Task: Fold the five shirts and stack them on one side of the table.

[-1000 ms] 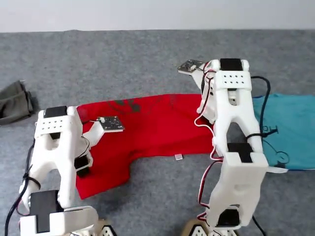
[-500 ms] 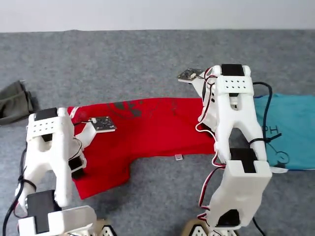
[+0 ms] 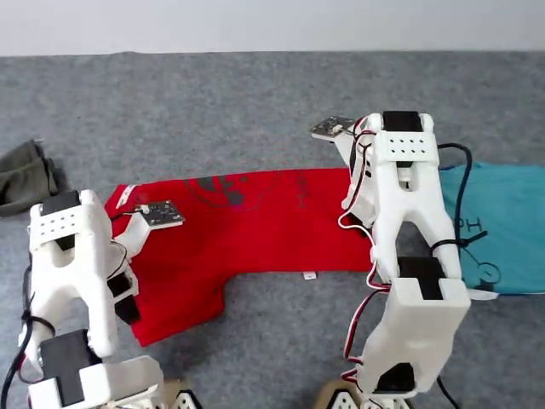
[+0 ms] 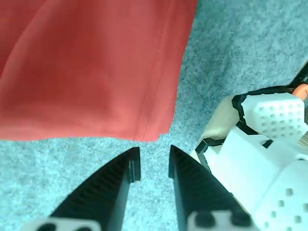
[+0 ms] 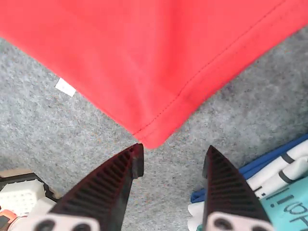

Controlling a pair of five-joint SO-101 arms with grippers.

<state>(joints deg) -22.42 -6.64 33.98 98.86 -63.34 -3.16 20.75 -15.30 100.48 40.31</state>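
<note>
The red shirt (image 3: 247, 230) is soft, smooth cloth; the table (image 3: 213, 102) looks rough and fuzzy. The left gripper (image 4: 153, 161) is black, ridged plastic.

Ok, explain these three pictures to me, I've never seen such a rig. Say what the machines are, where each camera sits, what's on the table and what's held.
The two white machines are robot arms, side by side at a grey table. The high view looks down on both: the left arm and the right arm. On the table lie a spread red shirt, a teal shirt beside it and a dark cloth at the left edge. The other two pictures come from cameras on the wrists. One looks past the left end effector, just off the red shirt's edge; the other looks past the right end effector, just off a corner of it. Both are open and hold nothing.
</note>
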